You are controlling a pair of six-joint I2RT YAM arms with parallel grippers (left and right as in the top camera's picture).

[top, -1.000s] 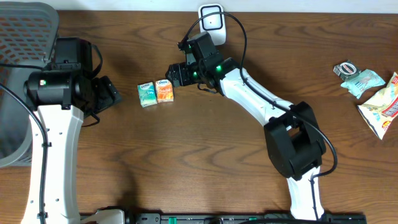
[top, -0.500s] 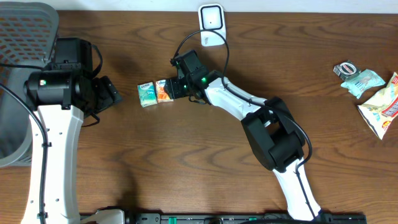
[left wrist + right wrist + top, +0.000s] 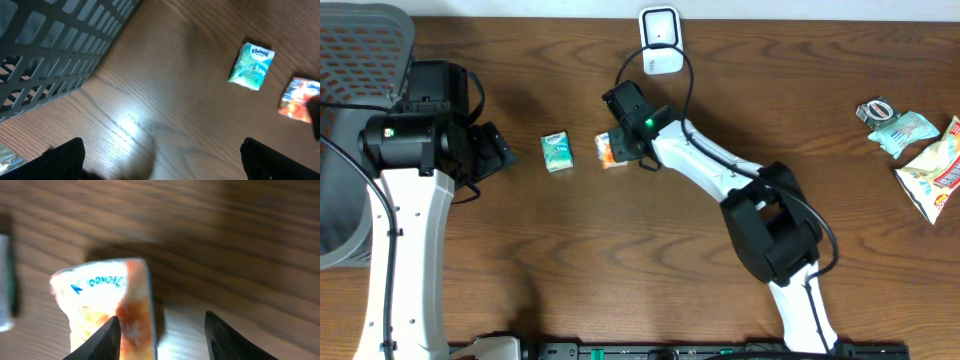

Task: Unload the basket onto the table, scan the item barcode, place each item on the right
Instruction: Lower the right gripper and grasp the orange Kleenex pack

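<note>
Green tissue pack (image 3: 251,66): "Kleenex" in blue script at one end, read from my left wrist view. Orange pack (image 3: 107,305), near the green tissue pack: blue lettering, too blurred in either wrist view to read.

The orange tissue pack (image 3: 609,151) no longer lies flush against the green tissue pack (image 3: 557,152). It now sits apart from it, shifted toward the table's right edge and turned askew, with bare wood showing between the two. The right gripper (image 3: 164,330), a second ago just short of the pair on their right side, moves in over the orange pack and now draws back a little with it. Its jaws stand narrower than before. In the wrist view the pack lies against one finger (image 3: 111,337), with a gap to the other. The right arm's elbow swings left, then partly back.
</note>
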